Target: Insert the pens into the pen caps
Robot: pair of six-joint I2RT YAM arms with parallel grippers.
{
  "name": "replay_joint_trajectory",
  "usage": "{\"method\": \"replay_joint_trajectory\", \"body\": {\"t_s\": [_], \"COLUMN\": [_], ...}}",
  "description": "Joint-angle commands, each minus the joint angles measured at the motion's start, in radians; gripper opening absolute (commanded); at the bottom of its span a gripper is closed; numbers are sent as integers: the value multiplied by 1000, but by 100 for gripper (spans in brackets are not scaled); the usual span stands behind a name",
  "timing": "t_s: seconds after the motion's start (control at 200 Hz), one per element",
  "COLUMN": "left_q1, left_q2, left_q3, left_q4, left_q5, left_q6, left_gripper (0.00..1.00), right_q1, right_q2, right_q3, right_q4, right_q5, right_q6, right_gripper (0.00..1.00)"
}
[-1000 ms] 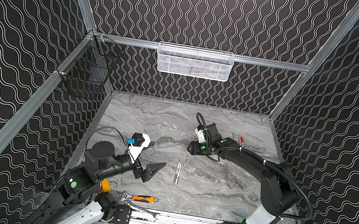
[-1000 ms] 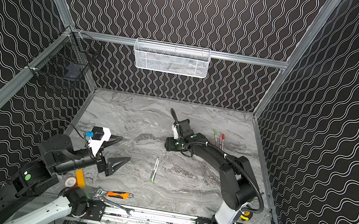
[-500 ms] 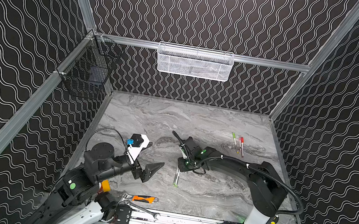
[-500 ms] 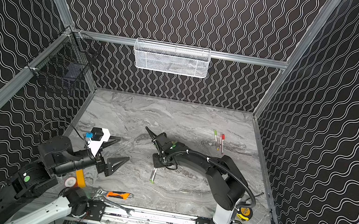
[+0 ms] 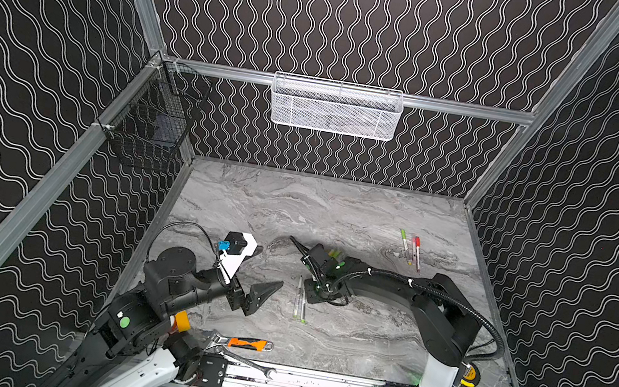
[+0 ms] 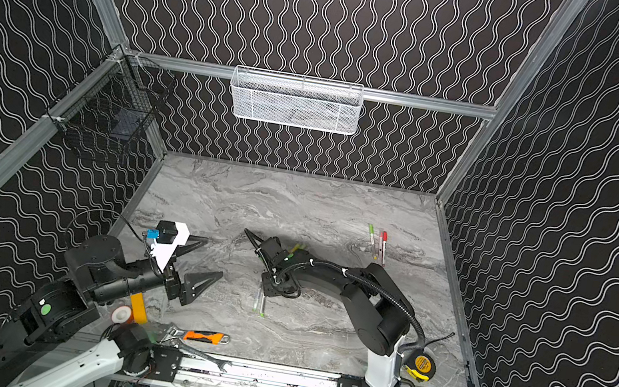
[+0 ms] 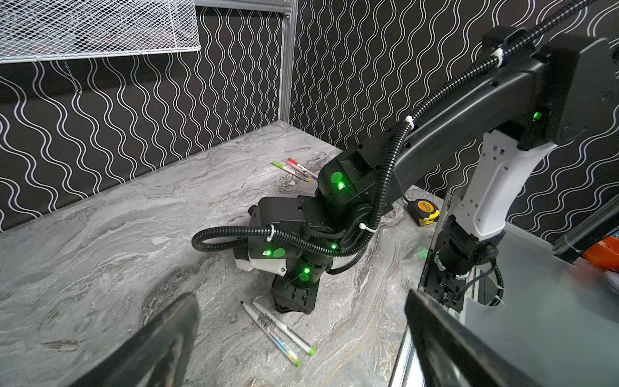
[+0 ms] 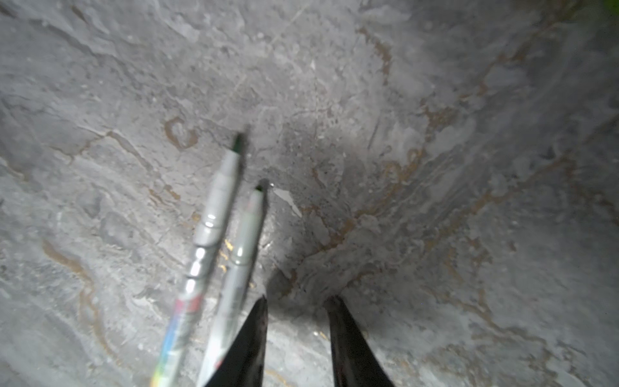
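Two uncapped pens (image 5: 299,301) (image 6: 260,301) with lime green end tips lie side by side on the marble table at centre front. They also show in the left wrist view (image 7: 275,330) and the right wrist view (image 8: 214,217). My right gripper (image 8: 299,301) (image 5: 312,295) points down at the table just beside them; its jaws stand slightly apart with nothing between. A group of capped pens (image 5: 410,247) (image 7: 294,169) lies at the back right, with green and red caps. My left gripper (image 5: 265,271) (image 7: 298,301) hovers wide open and empty, left of the two pens.
An orange-handled wrench (image 5: 249,343) and a steel spanner (image 5: 251,362) lie by the front rail. A yellow tape measure (image 6: 421,364) sits at the right arm's base. A white mesh basket (image 5: 336,108) hangs on the back wall and a black wire basket (image 5: 154,128) on the left.
My right gripper has swung from the back middle forward and left, down beside the two pens, and its jaws have narrowed. The left arm has not moved.
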Motion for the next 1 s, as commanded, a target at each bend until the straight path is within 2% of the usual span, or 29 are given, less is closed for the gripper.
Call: {"method": "replay_joint_trajectory", "body": {"t_s": [0.0,0.11,0.35,0.746,0.991], "left_q1": [0,1,3,6,7], "left_q2": [4,9,10,-9,-2], "left_q3": [-2,-1,1,-1,-2], "left_q4": [29,30,33,30,35], "left_q5": [6,10,15,9,18], "left_q6": [19,20,24,24,20], "left_gripper": [99,99,98,99,99], "right_q1": [1,3,40,59,62], "right_q2": [3,-19,-52,69,62], "right_q3": [13,12,7,102,82], "right_q4": [-22,-10,53,-77,-71], "right_q5": [-2,-18,-115,28,37], "right_q6": [12,13,-31,24,24], "right_gripper": [35,36,46,43,41]}}
